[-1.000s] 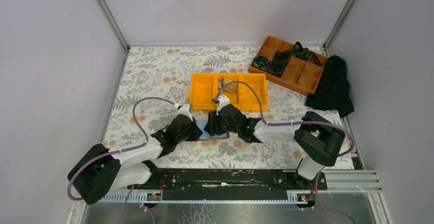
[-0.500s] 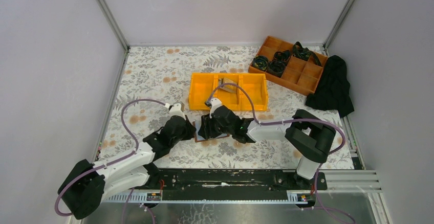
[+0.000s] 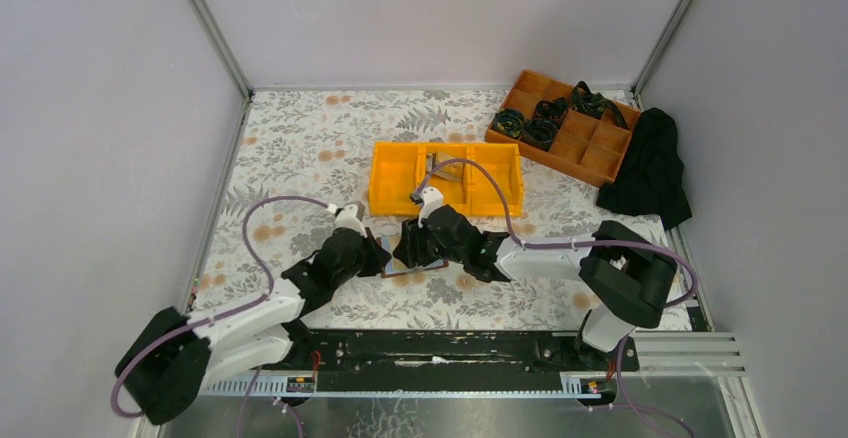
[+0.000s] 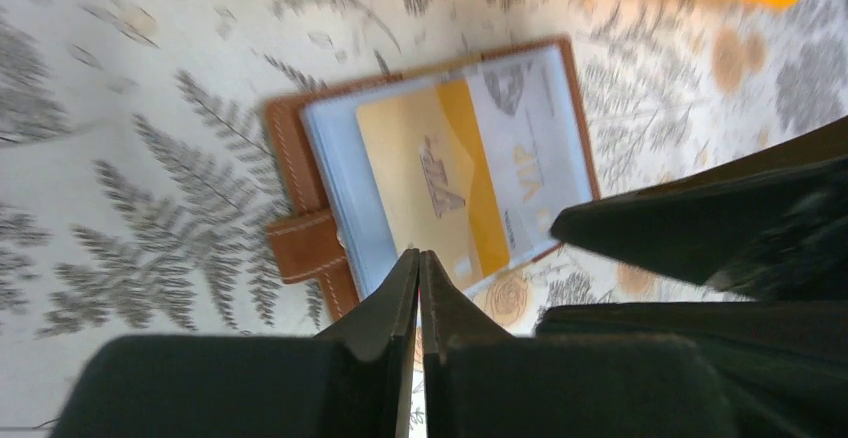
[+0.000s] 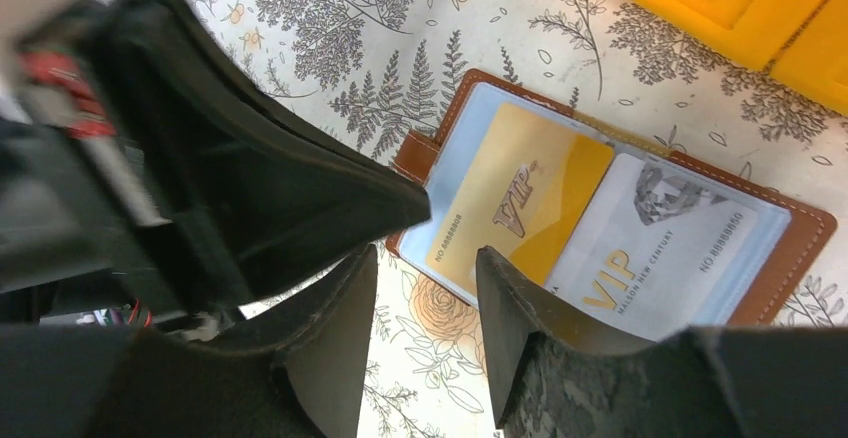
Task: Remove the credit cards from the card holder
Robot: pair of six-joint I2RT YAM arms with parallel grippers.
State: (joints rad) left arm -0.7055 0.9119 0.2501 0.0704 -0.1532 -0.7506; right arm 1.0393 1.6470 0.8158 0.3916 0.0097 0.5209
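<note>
Credit cards [image 5: 600, 258] sit tucked in the clear sleeves of an open brown card holder [image 5: 800, 243]: a gold card [image 5: 515, 203] beside a grey card [image 5: 665, 248], both printed VIP. The card holder lies flat on the flowered tabletop [image 3: 300, 148], just near of the yellow tray [image 3: 392, 173], between the two hands. The left hand [image 4: 419, 263] has its fingers pressed together, nothing visible between them, tips over one edge of the card holder. The right hand [image 5: 420, 268] is narrowly parted and empty, hovering by the gold card's end.
</note>
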